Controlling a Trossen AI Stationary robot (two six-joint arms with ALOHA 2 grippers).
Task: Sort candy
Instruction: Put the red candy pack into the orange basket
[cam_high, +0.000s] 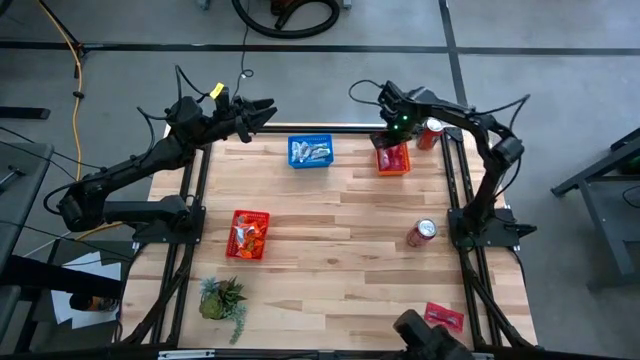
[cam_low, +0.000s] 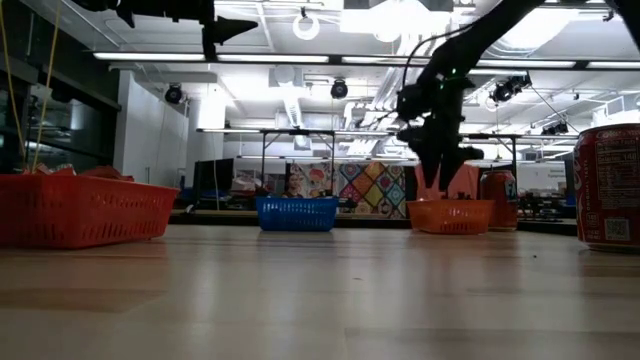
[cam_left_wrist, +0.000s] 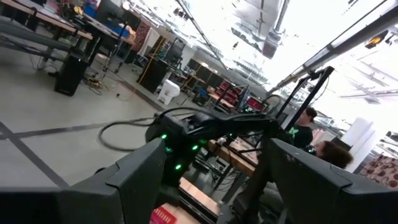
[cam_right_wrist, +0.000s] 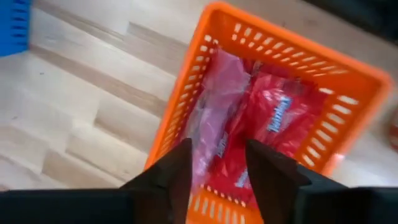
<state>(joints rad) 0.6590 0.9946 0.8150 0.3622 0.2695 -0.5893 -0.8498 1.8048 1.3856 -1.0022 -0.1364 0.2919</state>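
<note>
Right gripper (cam_low: 440, 172) just above the orange basket (cam_low: 449, 216)

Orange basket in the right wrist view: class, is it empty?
No, the orange basket holds red and pink candy packets.

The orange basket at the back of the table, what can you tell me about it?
The orange basket is a small rectangular mesh tub, plastic by its look, standing upright on the wooden table's far right side. Shiny red and pink candy lies inside. The right gripper hangs just above it, fingers parted, holding nothing. A red soda can stands beside it.
</note>
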